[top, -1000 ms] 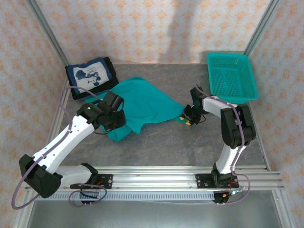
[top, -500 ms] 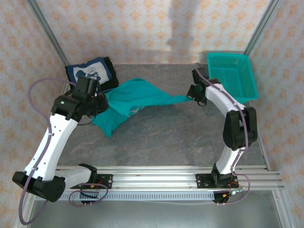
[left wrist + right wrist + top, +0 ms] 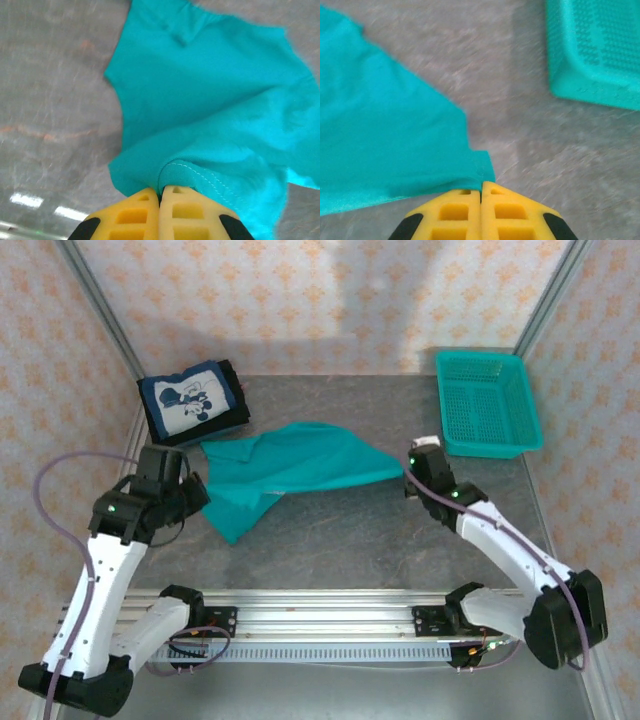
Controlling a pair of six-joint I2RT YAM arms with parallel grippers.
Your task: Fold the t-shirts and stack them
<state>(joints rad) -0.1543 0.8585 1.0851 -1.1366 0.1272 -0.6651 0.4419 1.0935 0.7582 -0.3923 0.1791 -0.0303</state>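
Top external: my left gripper (image 3: 203, 498) and right gripper (image 3: 408, 478) grasp opposite ends of the teal t-shirt (image 3: 300, 462), which is spread across the table (image 3: 340, 540).
Left wrist: my fingers (image 3: 135, 215) are pressed together, clenched on a stitched hem.
Right wrist: my fingers (image 3: 512, 212) are closed, pinching the shirt's corner, with the basket (image 3: 595, 55) nearby.

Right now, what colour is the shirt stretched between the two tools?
The shirt is plain teal, seen best in the top external view.

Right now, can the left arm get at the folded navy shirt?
Probably not yet: the navy shirt lies close by, but the left gripper is shut on the teal shirt.
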